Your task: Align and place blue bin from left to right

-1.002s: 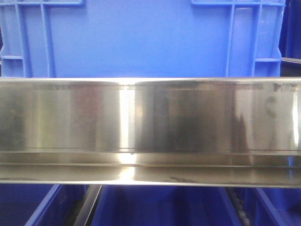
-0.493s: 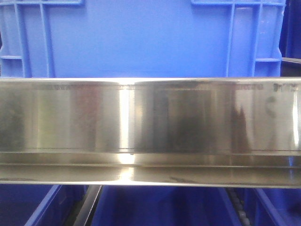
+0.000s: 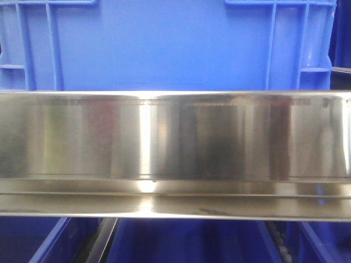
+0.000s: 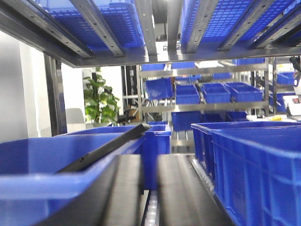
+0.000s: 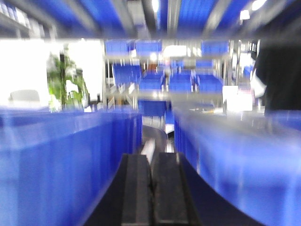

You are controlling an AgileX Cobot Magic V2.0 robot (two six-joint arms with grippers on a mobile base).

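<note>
Bright-blue ribbed plastic crate point(image 3: 164, 49) behind shiny steel shelf rail point(image 3: 175, 142); left gripper point(image 4: 149, 160) slightly parted, empty; right gripper point(image 5: 151, 162) fingers together, empty.

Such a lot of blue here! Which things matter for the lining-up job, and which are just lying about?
Job: blue bin; steel shelf rail in front of it.
Just about: potted plant; blue bins on the far racks.

A polished steel shelf beam point(image 3: 175, 148) spans the front view. A leafy green plant point(image 4: 101, 101) stands beside a distant metal rack point(image 4: 202, 107).
</note>
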